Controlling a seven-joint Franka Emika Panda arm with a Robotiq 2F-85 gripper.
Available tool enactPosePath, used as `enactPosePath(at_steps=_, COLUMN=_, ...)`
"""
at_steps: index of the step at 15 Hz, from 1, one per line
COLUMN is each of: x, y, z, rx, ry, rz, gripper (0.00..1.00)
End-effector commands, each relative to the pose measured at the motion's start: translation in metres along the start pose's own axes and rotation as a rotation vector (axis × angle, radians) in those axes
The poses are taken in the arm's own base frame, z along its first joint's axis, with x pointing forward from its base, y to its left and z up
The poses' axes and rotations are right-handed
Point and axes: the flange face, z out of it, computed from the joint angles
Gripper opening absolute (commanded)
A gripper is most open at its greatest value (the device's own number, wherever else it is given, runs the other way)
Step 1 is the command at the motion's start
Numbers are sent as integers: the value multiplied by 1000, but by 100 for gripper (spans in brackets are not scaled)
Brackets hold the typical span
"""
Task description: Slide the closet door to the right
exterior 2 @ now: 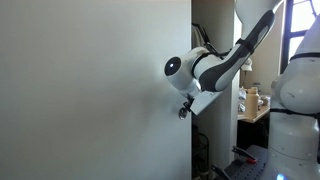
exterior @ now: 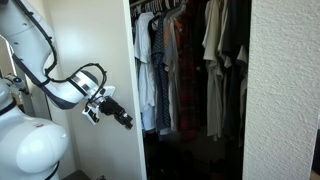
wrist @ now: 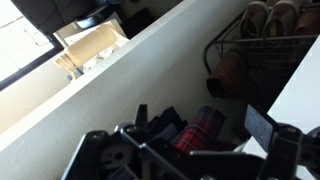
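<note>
The closet door (exterior 2: pixel 90 90) is a tall plain white panel that fills the left of an exterior view. In an exterior view it shows as a white panel with its edge beside the open closet (exterior: pixel 134 90). In the wrist view the door's edge (wrist: pixel 110 90) runs as a white diagonal band. A small round knob shows by the door's edge, just below my gripper. My gripper (exterior 2: pixel 184 109) is at the door's free edge at mid height, also seen in an exterior view (exterior: pixel 124 120). In the wrist view its fingers (wrist: pixel 200 128) stand wide apart and open, with nothing between them. Whether a finger touches the door I cannot tell.
Several shirts (exterior: pixel 190 60) hang on a rod in the dark open closet. A rough-textured white wall (exterior: pixel 285 90) bounds the closet on its other side. On the closet floor lies a wire shoe rack (wrist: pixel 265 40). A cluttered table (exterior 2: pixel 255 105) stands behind the arm.
</note>
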Motion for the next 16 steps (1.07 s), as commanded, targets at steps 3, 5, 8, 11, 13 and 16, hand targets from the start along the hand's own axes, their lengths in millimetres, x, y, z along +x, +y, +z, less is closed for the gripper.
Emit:
enactPosePath(at_steps=3, x=5, y=25, z=0, rx=-63, ry=-63, rz=-6, gripper=100)
enactPosePath(at_steps=5, x=6, y=33, z=-1, rx=-84, ry=-76, rz=-2, gripper=100)
enactPosePath(at_steps=8, x=11, y=43, z=-5, rx=-65, ry=-86, rz=7, gripper=100)
enactPosePath(at_steps=11, x=7, y=32, z=0, rx=-78, ry=-67, rz=14, gripper=100)
enactPosePath(at_steps=13, x=7, y=31, z=0, rx=-79, ry=-68, rz=11, gripper=100)
enactPosePath(at_steps=16, x=6, y=30, z=1, rx=-80, ry=-68, rz=9, gripper=100)
